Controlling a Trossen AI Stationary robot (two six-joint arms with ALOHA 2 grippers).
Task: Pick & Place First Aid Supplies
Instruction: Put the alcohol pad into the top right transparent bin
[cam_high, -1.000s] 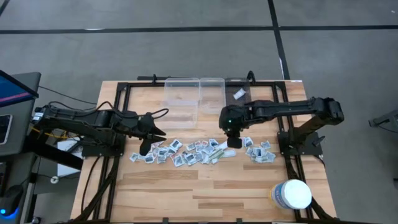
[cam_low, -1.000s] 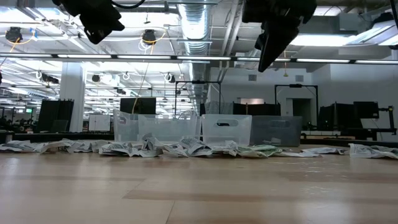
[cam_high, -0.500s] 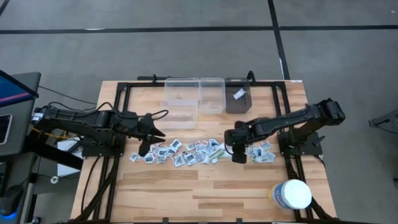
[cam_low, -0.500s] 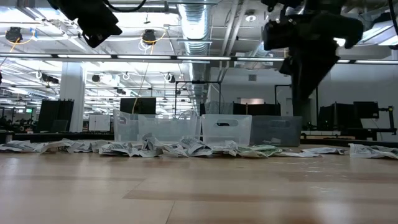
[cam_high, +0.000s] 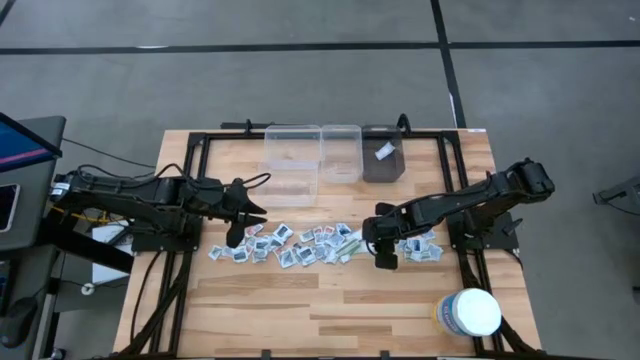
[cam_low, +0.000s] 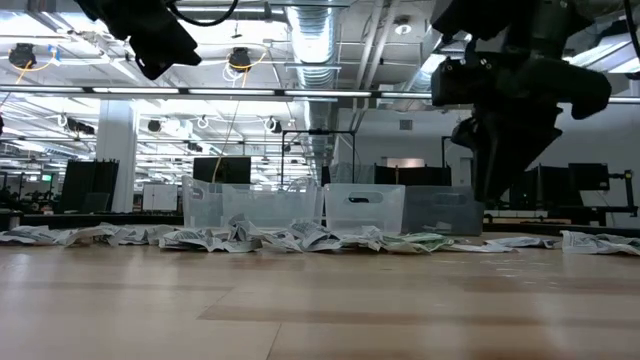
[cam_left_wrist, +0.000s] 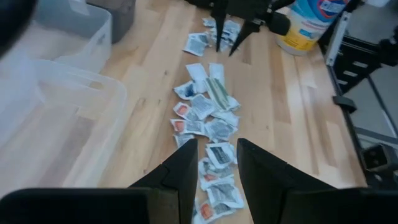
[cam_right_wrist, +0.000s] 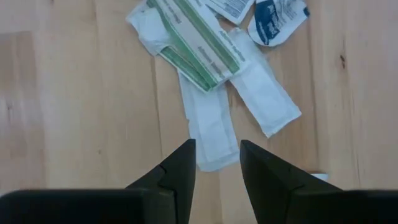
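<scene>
The first aid supplies (cam_high: 300, 245) lie in a loose row across the middle of the table: small square packets and a few long pale wrappers. My right gripper (cam_high: 384, 260) hangs open, pointing down, a little above the near end of a long white wrapper (cam_right_wrist: 208, 130), next to a green-striped wrapper (cam_right_wrist: 198, 53). In the low view it (cam_low: 497, 185) is still clear of the tabletop. My left gripper (cam_high: 233, 238) is open and empty, raised over the row's left end; packets (cam_left_wrist: 214, 155) show beyond its fingers.
Three clear bins (cam_high: 292, 160) (cam_high: 341, 150) and a dark bin (cam_high: 383, 158) holding one white item stand at the far edge. A big white tub (cam_high: 470, 312) stands near the right front corner. Bare wood lies in front of the row.
My right gripper has come down toward the table and moved toward the near edge, from above the packets at mid-row to just over the long wrappers at the row's right part. Its fingers have stayed open. The supplies have not moved.
</scene>
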